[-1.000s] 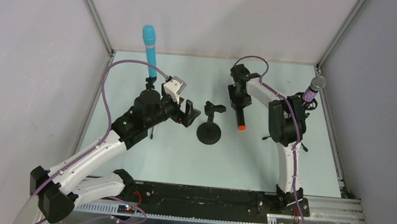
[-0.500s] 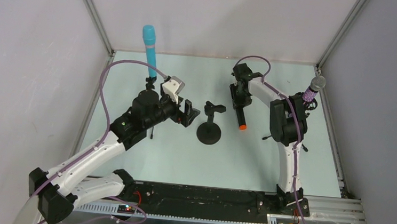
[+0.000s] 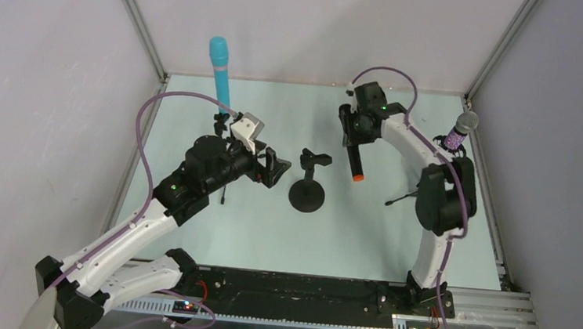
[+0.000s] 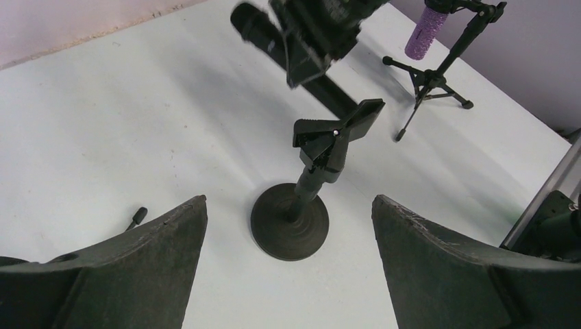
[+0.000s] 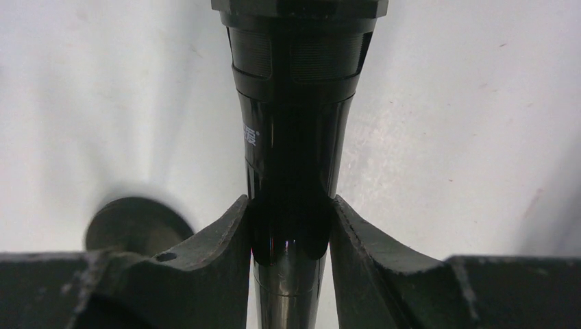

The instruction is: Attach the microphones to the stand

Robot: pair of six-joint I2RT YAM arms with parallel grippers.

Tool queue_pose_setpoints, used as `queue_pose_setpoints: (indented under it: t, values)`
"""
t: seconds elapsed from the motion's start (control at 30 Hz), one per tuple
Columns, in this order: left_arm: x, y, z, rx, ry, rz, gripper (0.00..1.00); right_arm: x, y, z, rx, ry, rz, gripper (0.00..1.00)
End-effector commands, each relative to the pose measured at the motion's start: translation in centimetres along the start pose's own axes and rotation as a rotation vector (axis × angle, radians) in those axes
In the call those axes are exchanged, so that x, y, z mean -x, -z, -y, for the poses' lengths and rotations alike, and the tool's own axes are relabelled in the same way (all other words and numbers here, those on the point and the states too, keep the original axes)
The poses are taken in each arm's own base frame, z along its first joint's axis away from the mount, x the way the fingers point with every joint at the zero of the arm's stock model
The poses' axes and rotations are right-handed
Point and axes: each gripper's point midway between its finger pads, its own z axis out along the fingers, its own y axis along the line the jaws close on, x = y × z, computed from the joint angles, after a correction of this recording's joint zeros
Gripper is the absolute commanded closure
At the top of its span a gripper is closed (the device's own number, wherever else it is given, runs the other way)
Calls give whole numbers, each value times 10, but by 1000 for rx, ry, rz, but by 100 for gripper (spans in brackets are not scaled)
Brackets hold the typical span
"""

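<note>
We see tiny white writing on the side of the black microphone, but it is too small for us to read. We find no other words we can read.

The right gripper pinches this black microphone, with one finger pressed on each side of its shiny body. From the top view, its orange end points toward the near side of the table. It sits just to the right of the round-base stand and does not touch it.

The clip on top of that stand is tilted, and the black microphone is behind it in the left wrist view.

The left gripper has its fingers spread wide. It is pointed at the round-base stand from the left.

The cyan microphone stands up tall in a stand at the far left. The left arm hides most of that stand.

The purple microphone sits in the holder of a tripod stand on the right side. Its silver head is at the top.
</note>
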Motion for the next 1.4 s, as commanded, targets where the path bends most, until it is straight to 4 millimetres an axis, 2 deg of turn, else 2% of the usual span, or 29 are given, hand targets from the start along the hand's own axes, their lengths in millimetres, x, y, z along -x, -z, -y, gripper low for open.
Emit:
queue_pose_setpoints:
  t: [0.0, 0.03, 0.07, 0.1, 0.13, 0.17, 0.2, 0.23, 0.27, 0.3, 0.33, 0.4, 0.53, 0.57, 0.6, 0.7, 0.73, 0.77, 0.8, 0.83, 0.87, 0.9, 0.93, 0.97, 1.13, 1.37]
  values:
    - [5, 5, 8, -32, 24, 29, 7, 53, 76, -12, 64, 9, 254, 100]
    - [6, 6, 9, -36, 26, 31, 7, 59, 94, -15, 79, 10, 296, 100]
    - [5, 6, 9, -37, 31, 28, 7, 60, 100, -16, 86, 8, 316, 100]
    - [5, 6, 10, -39, 33, 29, 7, 68, 119, -19, 98, 10, 369, 100]
    - [4, 6, 10, -41, 35, 27, 7, 67, 125, -20, 103, 11, 382, 100]
    - [4, 7, 10, -41, 37, 29, 7, 74, 145, -23, 118, 15, 441, 100]
    - [4, 7, 10, -41, 40, 29, 7, 72, 149, -24, 124, 16, 453, 100]
    - [3, 8, 10, -42, 43, 28, 7, 78, 171, -27, 142, 20, 518, 100]
    - [3, 8, 11, -42, 45, 28, 7, 75, 176, -28, 150, 18, 529, 100]
    - [2, 8, 10, -42, 48, 27, 7, 81, 197, -31, 169, 22, 591, 100]
    - [1, 8, 11, -43, 50, 25, 7, 78, 201, -32, 178, 22, 604, 100]
    - [-1, 8, 11, -43, 57, 21, 6, 79, 232, -37, 216, 32, 688, 100]
    - [-6, 6, 12, -51, 70, 7, 6, 74, 266, -48, 287, 59, 773, 100]
    - [-7, 6, 13, -53, 75, 4, 6, 73, 269, -49, 296, 62, 788, 100]
    - [-9, 4, 13, -52, 82, -3, 6, 73, 282, -51, 313, 71, 831, 100]
    - [-11, 3, 13, -54, 95, -12, 7, 64, 300, -53, 342, 74, 903, 100]
    - [-11, 3, 13, -54, 102, -13, 7, 61, 300, -53, 351, 75, 925, 100]
    - [-11, 3, 14, -57, 106, -14, 7, 58, 312, -54, 364, 78, 962, 100]
    - [-13, 3, 14, -57, 113, -19, 7, 56, 312, -55, 370, 79, 986, 100]
    - [-14, 3, 14, -56, 117, -18, 7, 53, 325, -55, 382, 77, 1026, 100]
    - [-15, 3, 14, -55, 123, -22, 7, 49, 330, -55, 392, 80, 1059, 100]
    - [-16, 3, 14, -56, 129, -22, 7, 50, 345, -56, 405, 90, 1120, 100]
    - [-17, 4, 14, -56, 131, -25, 7, 45, 340, -56, 409, 89, 1121, 100]
    - [-18, 4, 15, -58, 133, -24, 7, 43, 353, -57, 421, 99, 1168, 100]
    - [-24, 6, 15, -58, 142, -33, 6, 26, 364, -60, 456, 118, 1222, 100]
    - [-33, 5, 9, -33, 141, -46, 6, 14, 358, -66, 504, 117, 1188, 100]
